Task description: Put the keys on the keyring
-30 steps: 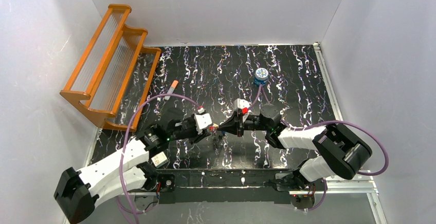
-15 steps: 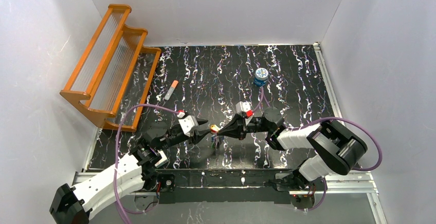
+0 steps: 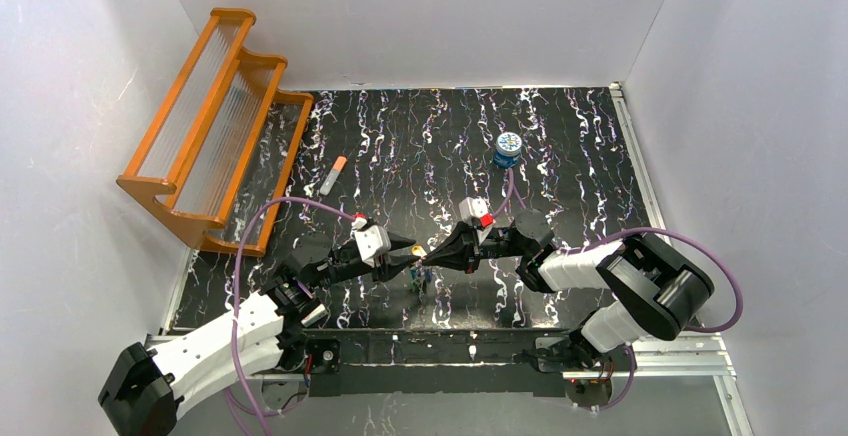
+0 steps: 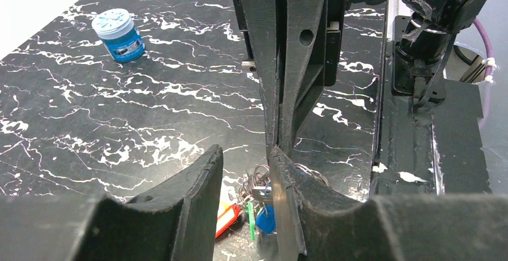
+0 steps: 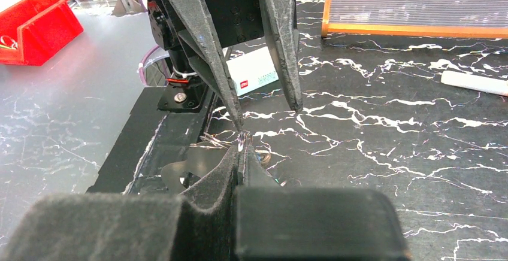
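Observation:
My right gripper is shut, its tips pinching the thin wire loops of the keyring. The keys hang in a bunch below it, showing blue, green and red-and-yellow heads. In the top view the bunch sits just under where the two grippers meet. My left gripper faces the right one tip to tip with its jaws apart and nothing between them. Its right finger lies against the right gripper's tips. In the right wrist view the ring's wire glints beside my shut fingers.
A small blue tin stands at the back right of the black marbled table. A white tube with an orange tip lies at the left, near the orange rack. A red bin sits off the table.
The left gripper rose a little and turned, staying close to the right gripper's tips. The right gripper shifted slightly toward my base and stayed shut.

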